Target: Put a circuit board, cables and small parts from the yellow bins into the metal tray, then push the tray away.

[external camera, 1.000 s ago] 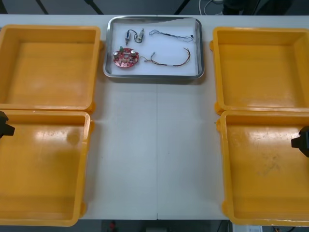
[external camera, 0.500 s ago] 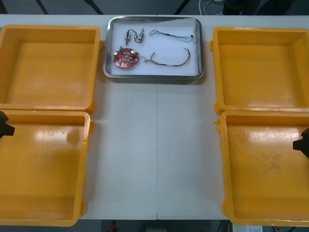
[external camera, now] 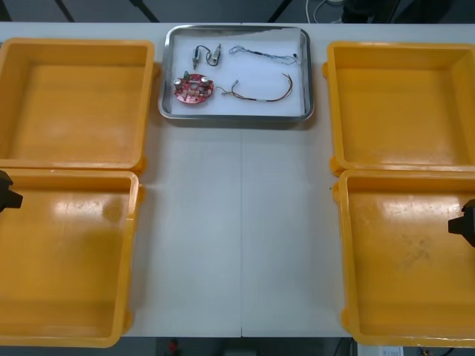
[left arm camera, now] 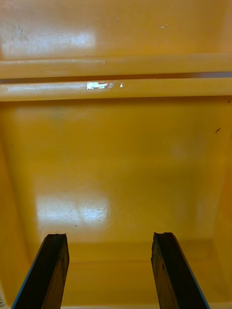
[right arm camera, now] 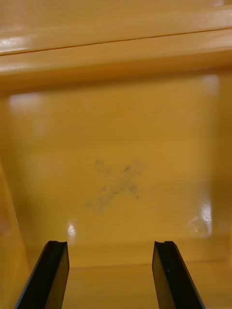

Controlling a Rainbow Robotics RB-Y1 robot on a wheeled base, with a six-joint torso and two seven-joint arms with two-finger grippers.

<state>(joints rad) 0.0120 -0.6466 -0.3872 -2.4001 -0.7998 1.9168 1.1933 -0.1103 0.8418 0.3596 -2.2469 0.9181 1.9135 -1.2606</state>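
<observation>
The desk [external camera: 237, 222] carries four yellow bins [external camera: 74, 96], two at each side; the metal tray [external camera: 236, 116] is set between the far bins at the desk's far edge; the left jaws are held wide open and empty over the near left bin [external camera: 67, 252], the right jaws likewise over the near right bin [external camera: 408, 259]; in the tray are laid a red and yellow cable [external camera: 267, 99], a blue and white cable [external camera: 260, 52], a round red circuit board [external camera: 194, 87] and small metal parts [external camera: 206, 54].

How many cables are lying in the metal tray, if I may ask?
2, both in the tray: a twisted blue and white cable at the far side, a red and yellow cable nearer, beside the circuit board.
</observation>
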